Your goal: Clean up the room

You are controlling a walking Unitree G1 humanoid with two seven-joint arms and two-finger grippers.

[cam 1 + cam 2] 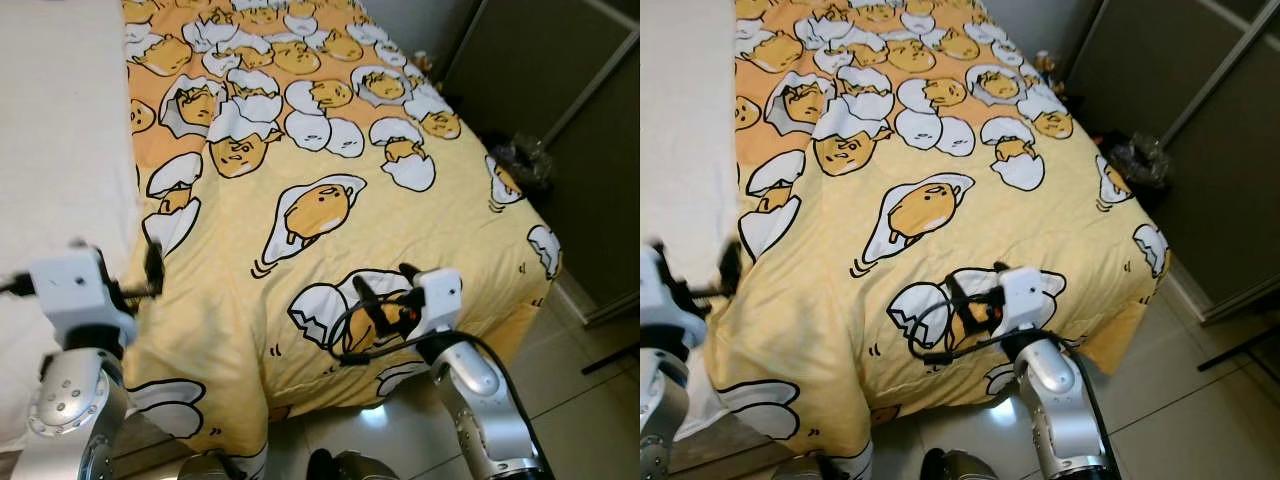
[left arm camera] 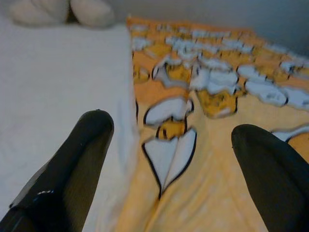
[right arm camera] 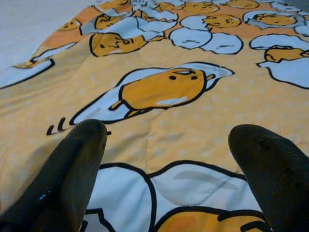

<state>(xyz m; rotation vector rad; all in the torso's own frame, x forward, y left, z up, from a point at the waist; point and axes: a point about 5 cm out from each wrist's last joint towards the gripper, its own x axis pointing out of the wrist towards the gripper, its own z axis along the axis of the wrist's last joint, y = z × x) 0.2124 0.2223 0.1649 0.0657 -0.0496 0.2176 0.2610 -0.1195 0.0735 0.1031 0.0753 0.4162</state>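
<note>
A yellow blanket (image 1: 330,150) printed with cartoon eggs is spread over the right part of a bed and hangs over its foot end. Bare white sheet (image 1: 60,130) covers the left part. My left gripper (image 1: 115,258) is open, low over the blanket's left edge where it meets the sheet, with nothing between its fingers (image 2: 72,159). My right gripper (image 1: 387,283) is open too, just above the blanket near the foot of the bed. In the right wrist view its fingers (image 3: 72,164) frame an egg print, empty between them.
Pale plush shapes (image 2: 63,12) lie at the head of the bed. A dark wardrobe front (image 1: 560,90) stands close on the right, with a crumpled dark bag (image 1: 520,160) on the floor beside it. Glossy tile floor (image 1: 590,400) runs along the bed's foot.
</note>
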